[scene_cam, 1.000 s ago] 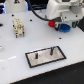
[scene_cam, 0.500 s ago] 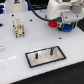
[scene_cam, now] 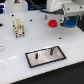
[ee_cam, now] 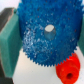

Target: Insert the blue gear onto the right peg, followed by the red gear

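My gripper (scene_cam: 68, 20) is at the back on the exterior view's right, over the blue gear (scene_cam: 70, 23). In the wrist view the blue gear (ee_cam: 42, 37) fills the frame, its centre hole showing, held by its rim between the teal fingers (ee_cam: 10, 44). The red gear (scene_cam: 52, 22) lies on the white table just to the exterior view's left of the gripper, and it also shows in the wrist view (ee_cam: 69, 67) beside the blue gear. The grey black-edged plate (scene_cam: 44, 60) lies nearer the front. On it the right peg (scene_cam: 50, 50) stands upright.
A thinner second pin (scene_cam: 36, 57) stands on the plate toward the exterior view's left. A white and tan block-like object (scene_cam: 19, 27) stands at the back on the exterior view's left. The arm's white body (scene_cam: 60, 5) fills the top right.
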